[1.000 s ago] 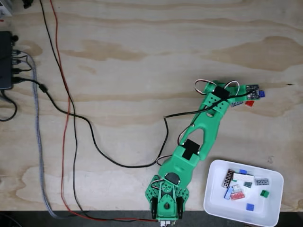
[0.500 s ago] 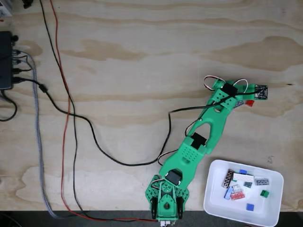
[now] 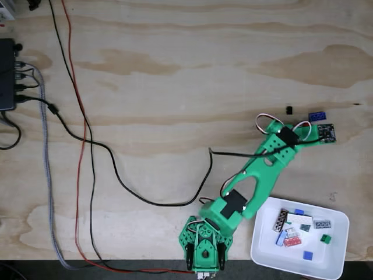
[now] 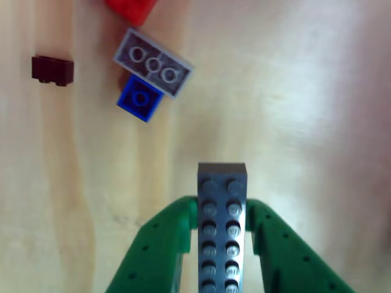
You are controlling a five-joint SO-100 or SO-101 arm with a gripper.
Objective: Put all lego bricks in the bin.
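Note:
In the other view my green gripper [image 4: 222,204] is shut on a long grey-blue studded lego brick [image 4: 222,232] that sticks out between the fingers, above bare wood. Beyond it lie a grey three-stud plate [image 4: 153,62], a small blue brick [image 4: 140,99], a dark brown brick [image 4: 53,69] and part of a red brick [image 4: 129,7]. In the fixed view the gripper [image 3: 325,133] sits at the right, just below a blue brick [image 3: 317,115] and right of a small black brick [image 3: 289,109]. The white bin [image 3: 333,259] at bottom right holds several bricks.
The green arm [image 3: 256,175] reaches from its base [image 3: 204,252] at the bottom edge up and to the right, close beside the bin. Black and red cables [image 3: 87,151] run down the left half. A black box [image 3: 7,74] sits at the left edge.
The arm has swung down and to the right in the fixed view. The gripper has drawn back from the loose bricks, uncovering the blue and black ones.

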